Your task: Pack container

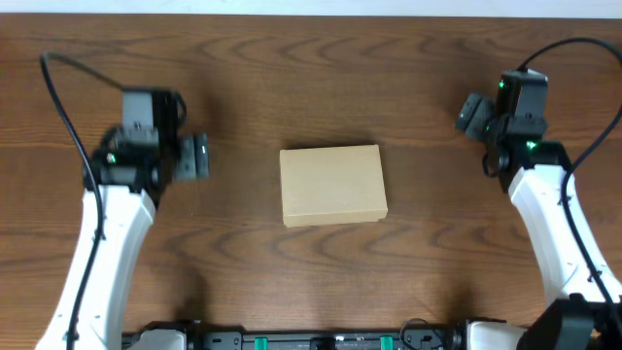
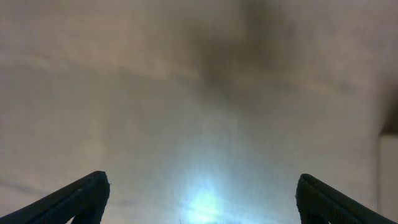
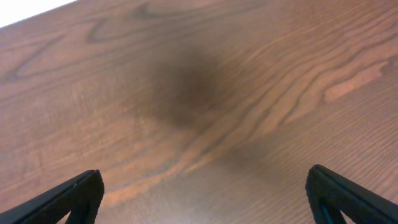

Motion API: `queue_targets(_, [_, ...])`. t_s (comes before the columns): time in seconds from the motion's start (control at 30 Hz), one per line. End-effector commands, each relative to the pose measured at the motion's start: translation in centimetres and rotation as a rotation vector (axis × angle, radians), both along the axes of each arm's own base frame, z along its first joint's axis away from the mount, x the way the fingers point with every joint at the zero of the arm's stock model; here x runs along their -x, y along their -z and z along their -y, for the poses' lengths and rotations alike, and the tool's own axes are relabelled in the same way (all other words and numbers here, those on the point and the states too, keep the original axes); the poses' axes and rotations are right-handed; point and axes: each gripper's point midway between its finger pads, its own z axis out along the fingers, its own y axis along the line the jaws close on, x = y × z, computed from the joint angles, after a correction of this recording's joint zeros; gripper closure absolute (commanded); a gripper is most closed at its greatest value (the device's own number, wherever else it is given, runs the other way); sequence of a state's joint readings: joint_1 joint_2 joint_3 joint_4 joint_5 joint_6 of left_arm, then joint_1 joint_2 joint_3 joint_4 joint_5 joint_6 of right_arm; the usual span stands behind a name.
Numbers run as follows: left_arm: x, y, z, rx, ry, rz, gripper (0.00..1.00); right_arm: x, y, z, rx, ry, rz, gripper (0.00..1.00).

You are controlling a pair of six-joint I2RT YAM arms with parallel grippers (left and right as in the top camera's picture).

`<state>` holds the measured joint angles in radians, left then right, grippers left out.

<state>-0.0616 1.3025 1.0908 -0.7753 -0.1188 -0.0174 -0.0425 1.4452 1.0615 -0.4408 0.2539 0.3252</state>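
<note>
Container: The tan cardboard container (image 1: 333, 185) sat in the middle of the surface (image 1: 292, 58), between the two arms. Its lid looked shut and flat on top. Its long sides ran from left to right.
Surface: It was dark brown wood with wavy lines in it.
Left gripper: The left gripper (image 1: 197, 156) was out to the left of the container, well apart from it. It pointed toward the container. It looked a bit blurry from above.
Left fingers: In the left wrist view the two black left fingers (image 2: 87, 196) were spread far apart, one in each bottom corner. Only the surface showed between them. That view was foggy and pale, with a bright spot of light low down.
Pale patch: A pale patch (image 2: 388, 168) showed at the right edge of the left wrist view. It was too blurry to tell what it was.
Right gripper: The right gripper (image 1: 471, 115) was up and to the right of the container, well apart from it.
Right fingers: In the right wrist view the two black right fingers (image 3: 74, 196) were spread far apart too. The brown surface, with a soft dark shadow on it, showed between them.
Arms: The left arm (image 1: 107, 253) and the right arm (image 1: 549, 224) were white with black tops. A thin black cable (image 1: 56, 97) curved up beside the left arm
</note>
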Motion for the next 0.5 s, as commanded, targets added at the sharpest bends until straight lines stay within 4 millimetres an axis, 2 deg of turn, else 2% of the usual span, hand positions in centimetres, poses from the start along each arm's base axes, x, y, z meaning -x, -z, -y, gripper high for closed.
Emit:
queue_targets(0.0, [2.9, -0.2, 0.0, 0.052, -0.068, 0.055, 0.05, 2.3, 1.4, -0.4, -0.022, -0.006, -0.014, 0.03])
queue_targets(0.07, [4.7, -0.3, -0.2, 0.074, -0.099, 0.098, 0.05, 4.0, 2.4, -0.7, -0.039, -0.009, -0.015, 0.03])
queue_targets(0.2, [7.9, -1.4, -0.3, 0.114, -0.128, 0.238, 0.05, 8.6, 4.4, -1.2, -0.053, -0.013, -0.019, 0.03])
queue_targets(0.37, [10.8, -3.5, -0.6, 0.133, -0.125, 0.41, 0.05, 13.7, 5.5, -2.3, -0.066, -0.049, -0.004, 0.05])
queue_targets(0.47, [12.1, -4.8, -0.7, 0.146, -0.123, 0.491, 0.05, 16.1, 5.3, -2.9, -0.048, -0.09, 0.023, 0.06])
